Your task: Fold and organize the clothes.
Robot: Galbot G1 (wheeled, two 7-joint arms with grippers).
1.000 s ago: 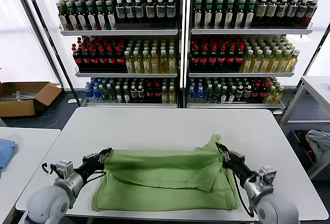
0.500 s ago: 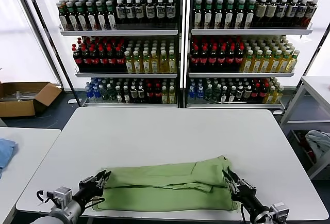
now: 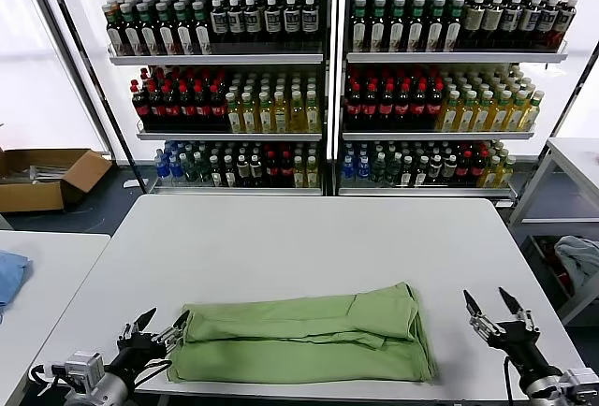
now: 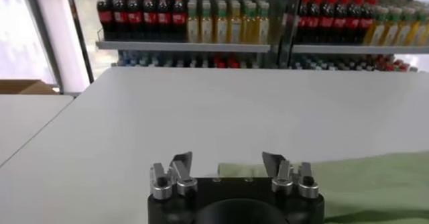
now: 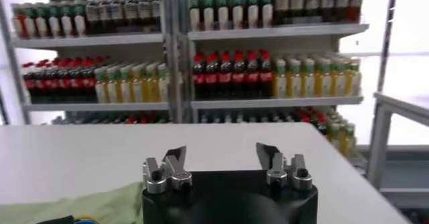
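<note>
The green shirt (image 3: 304, 333) lies folded into a long flat band on the white table (image 3: 309, 238), near the front edge and a little to the left of the middle. Its right end is wider, and one layer there lies folded over the others. The left gripper (image 3: 157, 327) is low at the front left of the table, just beside the left end of the shirt; its fingers are spread apart and hold nothing, and one fingertip is very close to the cloth edge, but I cannot tell if it touches. In the left wrist view the gripper (image 4: 228, 167) shows the same spread fingers, with the shirt (image 4: 375, 185) lying just past them. The right gripper (image 3: 500, 309) is at the front right of the table, apart from the right end of the shirt, fingers also wide apart and empty. The right wrist view shows this gripper (image 5: 223, 159) above the table, with a corner of the shirt (image 5: 80, 205) to one side. Shelves (image 3: 328, 60) full of bottles stand behind the table.
</note>
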